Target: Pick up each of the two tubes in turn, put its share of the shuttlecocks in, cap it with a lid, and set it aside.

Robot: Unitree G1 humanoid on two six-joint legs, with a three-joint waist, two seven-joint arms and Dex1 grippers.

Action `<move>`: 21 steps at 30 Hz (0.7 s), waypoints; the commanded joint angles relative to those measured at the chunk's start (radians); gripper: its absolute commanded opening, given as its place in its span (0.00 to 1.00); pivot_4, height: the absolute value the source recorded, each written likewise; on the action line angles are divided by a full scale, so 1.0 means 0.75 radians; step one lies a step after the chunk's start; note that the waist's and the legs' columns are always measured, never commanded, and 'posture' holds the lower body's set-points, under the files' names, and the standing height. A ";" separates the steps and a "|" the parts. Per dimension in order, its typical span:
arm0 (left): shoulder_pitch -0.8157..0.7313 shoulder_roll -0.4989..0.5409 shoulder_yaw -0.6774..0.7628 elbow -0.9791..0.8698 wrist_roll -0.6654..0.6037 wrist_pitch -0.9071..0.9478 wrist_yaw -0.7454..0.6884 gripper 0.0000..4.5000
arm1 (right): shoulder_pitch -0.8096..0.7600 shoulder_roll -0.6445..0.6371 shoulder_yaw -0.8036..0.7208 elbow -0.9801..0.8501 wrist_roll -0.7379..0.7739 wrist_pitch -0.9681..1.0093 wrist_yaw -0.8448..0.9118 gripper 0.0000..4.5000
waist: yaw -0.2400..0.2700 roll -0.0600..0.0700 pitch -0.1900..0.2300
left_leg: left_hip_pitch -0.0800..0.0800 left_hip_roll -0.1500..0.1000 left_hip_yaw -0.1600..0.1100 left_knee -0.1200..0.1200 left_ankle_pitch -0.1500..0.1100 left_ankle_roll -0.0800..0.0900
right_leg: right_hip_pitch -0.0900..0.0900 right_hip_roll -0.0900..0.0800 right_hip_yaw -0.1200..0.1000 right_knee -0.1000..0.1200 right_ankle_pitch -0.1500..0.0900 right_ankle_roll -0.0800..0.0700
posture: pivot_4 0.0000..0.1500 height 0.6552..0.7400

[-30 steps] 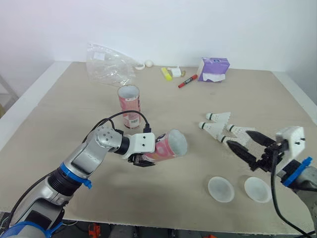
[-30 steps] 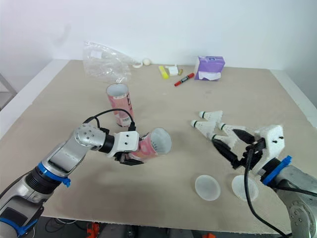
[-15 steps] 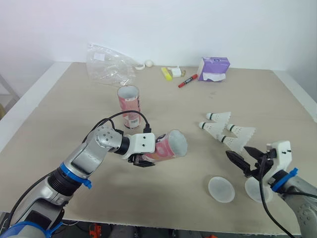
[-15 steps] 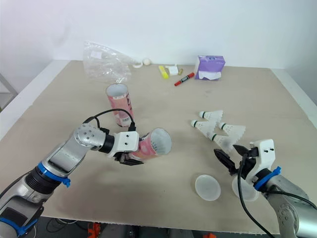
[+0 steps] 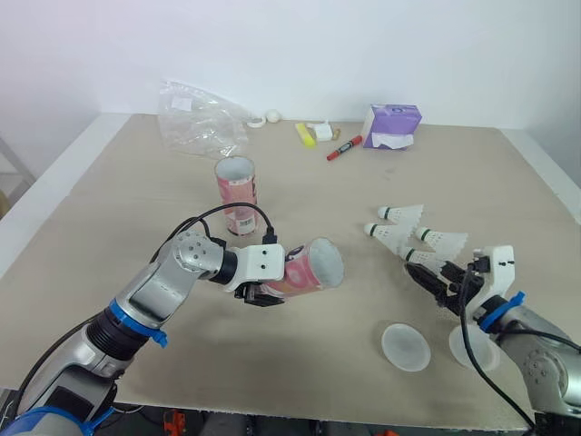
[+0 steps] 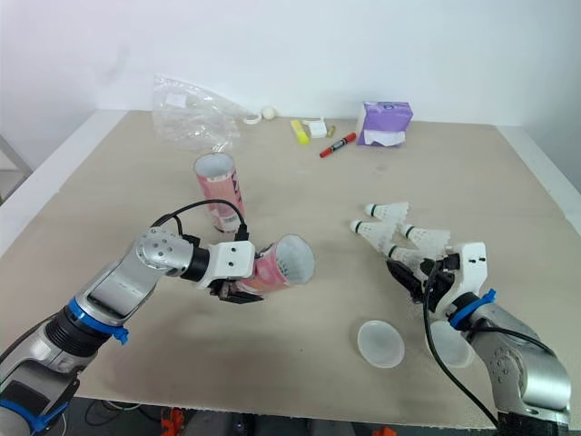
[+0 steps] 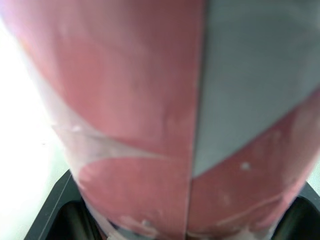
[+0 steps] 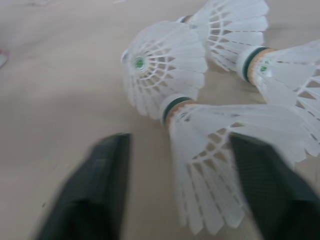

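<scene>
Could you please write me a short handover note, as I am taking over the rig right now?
Left end effector: shut on the held tube, which is tilted nearly level, mouth towards the robot's right.
Right end effector: open, a finger either side of the nearest shuttlecock, not closed on it.
Four shuttlecocks lie on the table. The spare tube stands upright behind the held one. The first lid and second lid lie near the right arm.
Done: one tube picked up.
Left: load both tubes, cap them, set them aside.
</scene>
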 commanded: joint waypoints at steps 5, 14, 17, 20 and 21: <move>0.033 0.010 -0.049 0.041 0.051 0.044 0.021 0.67 | -0.047 -0.002 -0.023 0.026 0.010 0.016 -0.021 0.02 | 0.000 0.000 0.000 | 0.000 0.000 0.000 0.000 0.000 0.000 | 0.000 0.001 0.000 0.000 0.000 0.000 | 1.00 1.00; 0.027 0.006 -0.051 0.056 0.051 0.036 0.019 0.67 | 0.099 -0.174 -0.096 -0.232 0.034 0.020 0.094 0.02 | 0.000 0.003 0.000 | -0.001 -0.001 0.000 0.000 0.000 0.000 | 0.000 0.001 0.001 0.000 -0.001 0.002 | 1.00 1.00; 0.015 0.006 -0.050 0.079 0.051 0.022 0.010 0.67 | 0.132 -0.333 -0.249 -0.440 0.237 0.138 0.207 0.02 | -0.002 0.005 0.001 | 0.000 -0.001 0.001 0.000 0.000 0.000 | 0.000 0.001 0.002 0.000 -0.001 0.003 | 1.00 1.00; 0.005 0.007 -0.052 0.099 0.052 0.007 0.001 0.67 | 0.084 -0.474 -0.307 -0.572 0.309 0.147 0.282 0.02 | -0.004 0.004 0.003 | 0.001 -0.001 0.001 0.000 0.001 0.001 | 0.001 0.001 0.002 0.000 0.000 0.004 | 1.00 1.00; 0.002 0.007 -0.053 0.105 0.052 0.002 -0.001 0.67 | 0.056 -0.508 -0.294 -0.598 0.294 0.127 0.288 0.02 | -0.005 0.003 0.003 | 0.002 0.000 0.000 0.000 0.001 0.001 | 0.002 0.002 0.002 0.000 0.000 0.004 | 1.00 1.00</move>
